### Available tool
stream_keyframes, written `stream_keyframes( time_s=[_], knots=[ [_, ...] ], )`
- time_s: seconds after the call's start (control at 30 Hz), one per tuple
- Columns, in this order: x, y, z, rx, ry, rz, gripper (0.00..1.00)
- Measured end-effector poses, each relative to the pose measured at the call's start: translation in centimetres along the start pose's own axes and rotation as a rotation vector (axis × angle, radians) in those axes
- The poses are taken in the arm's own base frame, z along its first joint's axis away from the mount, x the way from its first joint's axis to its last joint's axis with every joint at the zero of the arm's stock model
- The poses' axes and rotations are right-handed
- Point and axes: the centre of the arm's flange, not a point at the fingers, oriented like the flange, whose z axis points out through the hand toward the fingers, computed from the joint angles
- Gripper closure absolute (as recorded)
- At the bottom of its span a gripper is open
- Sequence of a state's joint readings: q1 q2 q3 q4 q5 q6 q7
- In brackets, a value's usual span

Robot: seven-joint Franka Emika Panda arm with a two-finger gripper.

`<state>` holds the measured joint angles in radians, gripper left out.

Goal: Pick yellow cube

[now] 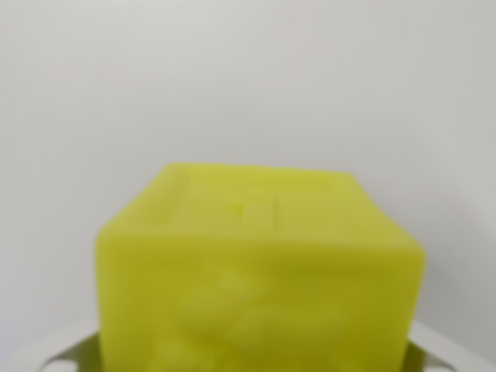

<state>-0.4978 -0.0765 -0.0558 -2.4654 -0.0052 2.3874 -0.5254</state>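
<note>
Yellow fills the lower half of the wrist view: the cube point(260, 279) sits very close to the camera, blurred, its top face and near side showing against a plain pale surface point(248, 77). Grey-white pieces at the bottom corners may be parts of the gripper point(256, 360), flanking the cube, but I cannot tell whether they press on it. Judging by this, the approach looks done; whether it is gripped or lifted is unclear.

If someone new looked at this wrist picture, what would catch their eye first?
A blurred yellow cube fills the lower middle, very close to the camera. Pale gripper parts show at the bottom corners on either side of it. Behind is only a plain whitish surface.
</note>
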Motion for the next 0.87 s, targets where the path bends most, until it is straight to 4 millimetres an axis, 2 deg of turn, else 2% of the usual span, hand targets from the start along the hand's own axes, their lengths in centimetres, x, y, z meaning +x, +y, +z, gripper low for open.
stream_keyframes(
  time_s=[0.53,0.87],
  knots=[
    [0.0,0.0,-3.9,0.0,0.0,0.0,1.0],
    [0.0,0.0,-4.1,0.0,0.0,0.0,1.0]
  ],
)
